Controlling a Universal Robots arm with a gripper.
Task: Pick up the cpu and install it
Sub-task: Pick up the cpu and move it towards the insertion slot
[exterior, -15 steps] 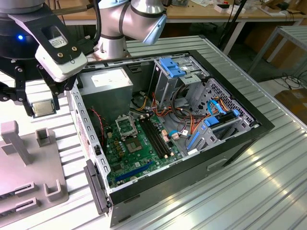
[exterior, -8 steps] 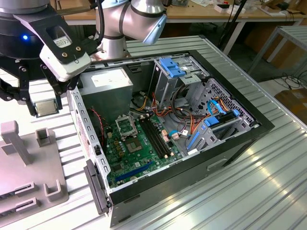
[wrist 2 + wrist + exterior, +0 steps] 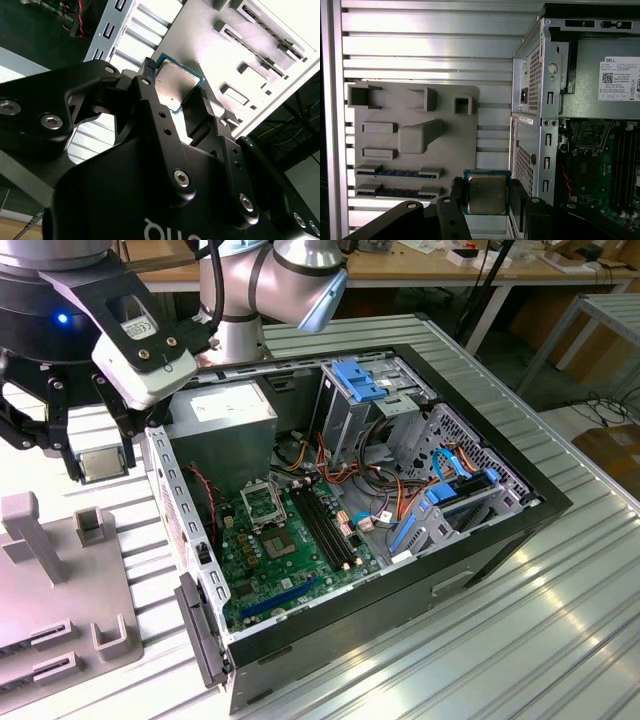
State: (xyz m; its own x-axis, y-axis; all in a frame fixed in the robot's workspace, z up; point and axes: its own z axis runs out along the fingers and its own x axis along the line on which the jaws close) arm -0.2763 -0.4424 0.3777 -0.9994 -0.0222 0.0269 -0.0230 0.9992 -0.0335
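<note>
**Gripper (image 3: 175, 87) holds the cpu (image 3: 486, 194) above the slatted metal table (image 3: 560, 620), near a grey plastic holder (image 3: 450, 135) and beside the open computer case (image 3: 520, 510).**
Black fingers are closed on two opposite edges of the thin, stiff square, leaving its dull silver lid exposed. It looks light but probably fragile, so the green rim seems the safest hold.
</note>
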